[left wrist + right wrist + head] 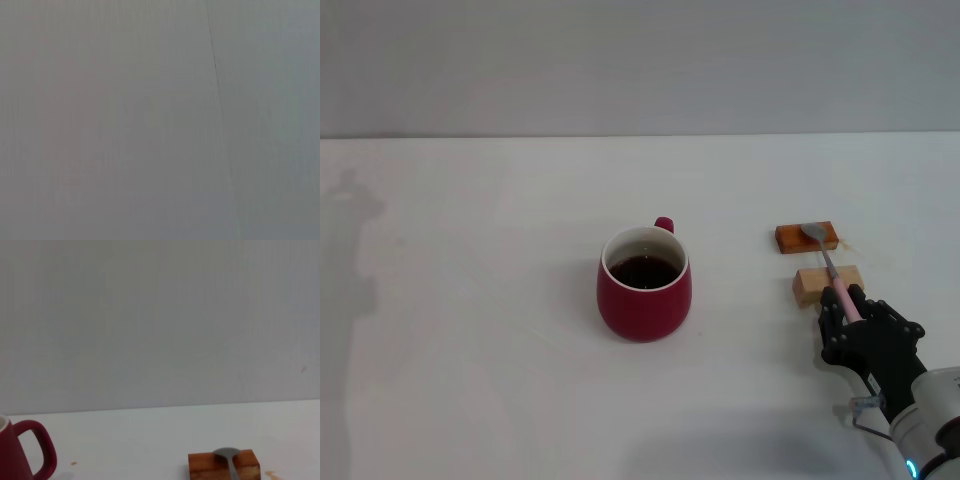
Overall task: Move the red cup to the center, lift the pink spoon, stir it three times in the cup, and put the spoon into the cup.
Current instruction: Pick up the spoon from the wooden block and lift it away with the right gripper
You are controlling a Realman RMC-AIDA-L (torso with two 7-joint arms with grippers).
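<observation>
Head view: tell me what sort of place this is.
Probably a lab test bench, not a kitchen: a bare white table against a plain grey wall, with only a red cup and a pink spoon propped on two wooden blocks, the right tool at its handle.

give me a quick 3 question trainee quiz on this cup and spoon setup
1. True or false: the pink spoon is already inside the red cup.
2. The spoon's bowl rests on: A) the orange-brown block B) the table C) the cup rim
3. Which pincer is at the spoon's handle?

Key:
1. False; it lies across two blocks on the cup's right, bridging to the tan block.
2. A
3. The right pincer; the left one is out of view.
</observation>
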